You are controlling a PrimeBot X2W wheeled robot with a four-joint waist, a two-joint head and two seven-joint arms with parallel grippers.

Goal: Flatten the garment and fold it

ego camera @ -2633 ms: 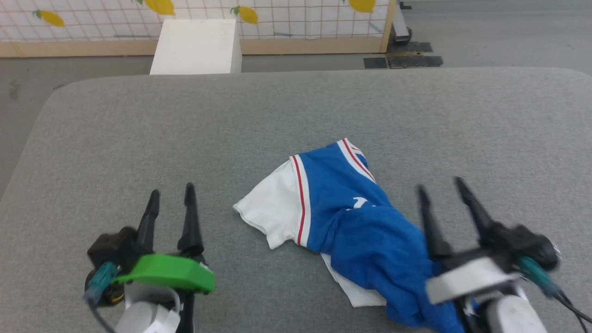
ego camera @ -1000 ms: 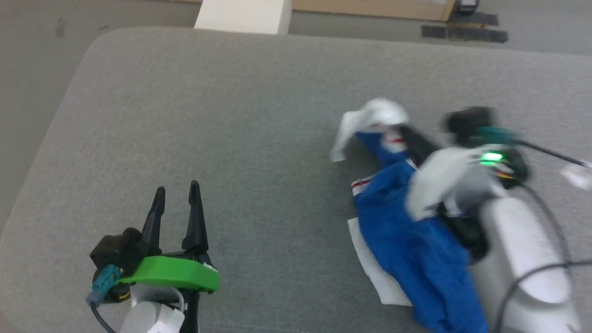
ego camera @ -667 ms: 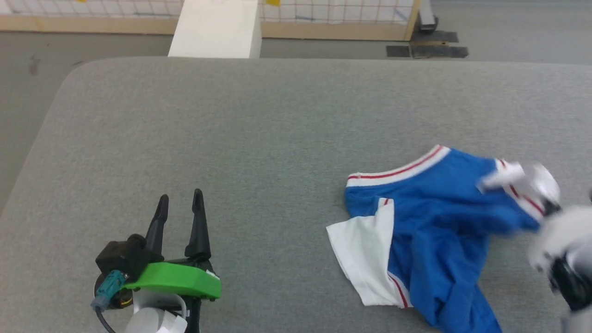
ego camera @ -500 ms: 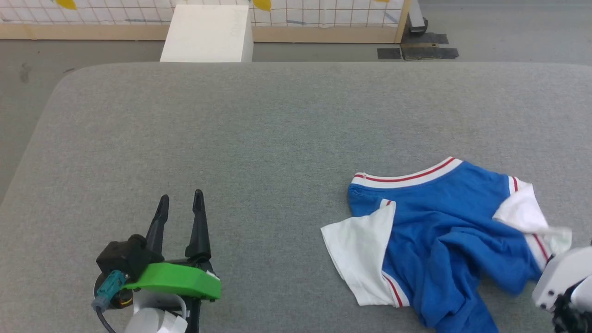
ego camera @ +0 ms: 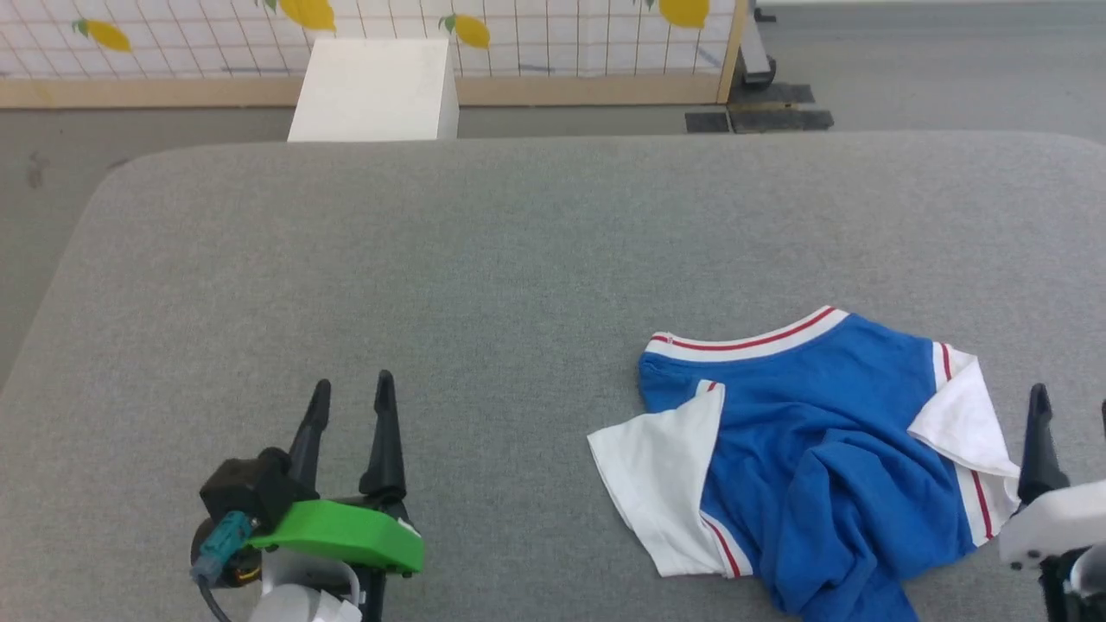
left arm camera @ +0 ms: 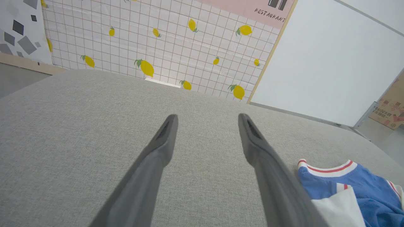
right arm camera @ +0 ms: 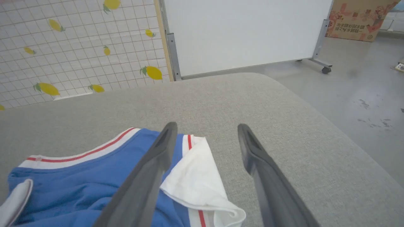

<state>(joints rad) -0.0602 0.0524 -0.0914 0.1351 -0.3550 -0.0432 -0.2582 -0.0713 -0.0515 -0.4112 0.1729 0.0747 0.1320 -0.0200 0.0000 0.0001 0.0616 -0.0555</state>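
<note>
The garment (ego camera: 829, 458) lies crumpled on the grey fabric table (ego camera: 432, 259), right of centre. It is royal blue, with its striped neckband toward the far side and a white sleeve on each side. My right gripper (ego camera: 1071, 402) stands open just right of the right sleeve (right arm camera: 195, 176), holding nothing. In the right wrist view its left finger overlaps the garment (right arm camera: 94, 183), and the right gripper (right arm camera: 207, 126) is spread wide. My left gripper (ego camera: 352, 386) is open over bare table well to the left. In the left wrist view the left gripper (left arm camera: 207, 118) has the garment (left arm camera: 363, 195) at lower right.
A white box (ego camera: 371, 86) stands on the floor beyond the table's far edge, before a lemon-patterned wall (ego camera: 562, 34). A white panel on wheels (right arm camera: 246, 31) and a cardboard box (right arm camera: 356, 19) stand off to the right. The table's rounded right corner (right arm camera: 284, 91) is well beyond my right gripper.
My right gripper took hold of the garment, swung it over to the right and let go; it now lies more spread out. The head camera shifted meanwhile. The left gripper barely moved.
</note>
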